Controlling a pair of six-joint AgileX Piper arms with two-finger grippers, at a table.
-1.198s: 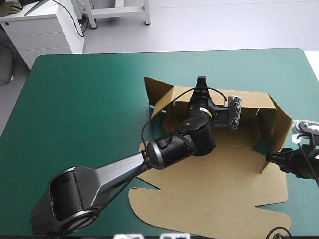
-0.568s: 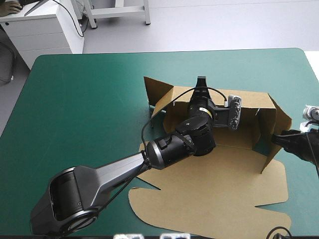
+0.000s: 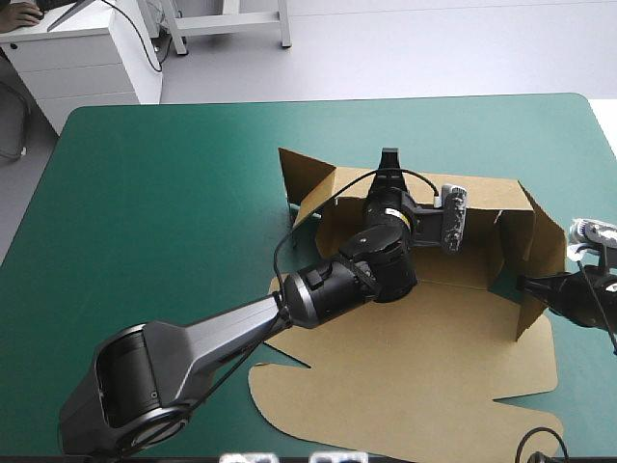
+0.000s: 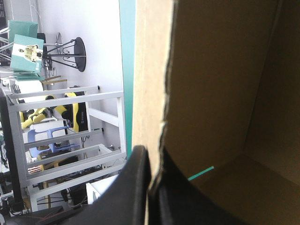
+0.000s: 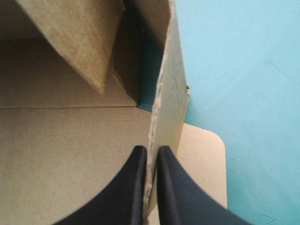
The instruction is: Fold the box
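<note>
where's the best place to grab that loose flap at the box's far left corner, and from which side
Probably its free upper edge, coming down from above. The flap stands raised and splays outward from the box, so its thin edge faces up, ready for a pinch across the sheet, much as the left gripper and right gripper pinch their walls.

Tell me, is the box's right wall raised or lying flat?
Raised: the right wall stands up from the flat lid, its edge pinched in the right gripper.
</note>
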